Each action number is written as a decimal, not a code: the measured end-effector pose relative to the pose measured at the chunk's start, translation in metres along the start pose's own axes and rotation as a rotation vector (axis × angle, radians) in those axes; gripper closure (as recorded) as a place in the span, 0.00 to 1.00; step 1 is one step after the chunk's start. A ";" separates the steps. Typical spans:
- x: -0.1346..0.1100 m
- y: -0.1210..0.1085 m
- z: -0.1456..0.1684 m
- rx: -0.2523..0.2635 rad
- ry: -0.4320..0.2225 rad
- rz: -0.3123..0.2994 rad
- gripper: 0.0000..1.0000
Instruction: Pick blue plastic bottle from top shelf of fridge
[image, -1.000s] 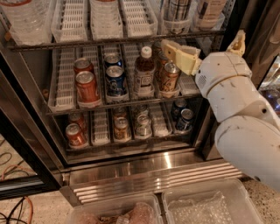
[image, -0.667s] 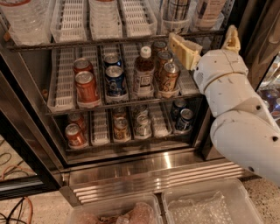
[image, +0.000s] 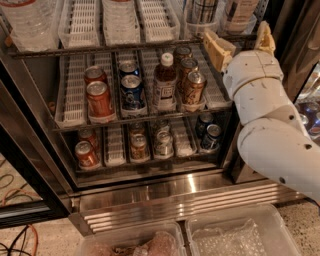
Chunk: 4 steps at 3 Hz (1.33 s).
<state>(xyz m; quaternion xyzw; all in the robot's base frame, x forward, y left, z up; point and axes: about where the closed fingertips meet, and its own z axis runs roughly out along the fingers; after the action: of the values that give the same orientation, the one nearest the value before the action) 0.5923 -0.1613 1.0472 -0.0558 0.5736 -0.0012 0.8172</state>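
Gripper (image: 241, 44) is seen at the top shelf's (image: 125, 49) right front. Jaws are spread apart, empty. Blue plastic bottle (image: 239, 11) is seen just behind.

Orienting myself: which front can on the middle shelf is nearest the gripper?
The bronze can, rightmost; red can and blue can sit farther left; gripper is by the top shelf.

On the top surface (image: 125, 49), at the left edge: water bottles (image: 22, 22). Near its right edge: plastic bottle (image: 240, 11), with another container (image: 204, 10) just left of it. Just before that surface's front right corner: tool (image: 235, 32), one finger to each side.

On the middle surface (image: 145, 119), left to right: left cans (image: 99, 100) in file, second-lane cans (image: 132, 92), capped bottle (image: 164, 82), right cans (image: 192, 87) in file.

On the bottom surface (image: 150, 167): lower cans (image: 85, 155) in separate lanes.

Before the fridge (image: 175, 200) base: two bins (image: 130, 240) side by side.
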 end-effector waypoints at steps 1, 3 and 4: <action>0.000 -0.010 0.012 0.028 -0.016 -0.018 0.26; 0.018 -0.021 0.036 0.058 -0.013 -0.021 0.34; 0.018 -0.025 0.042 0.064 -0.018 -0.025 0.34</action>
<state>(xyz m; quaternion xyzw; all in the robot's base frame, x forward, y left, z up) 0.6390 -0.1832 1.0470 -0.0366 0.5651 -0.0293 0.8237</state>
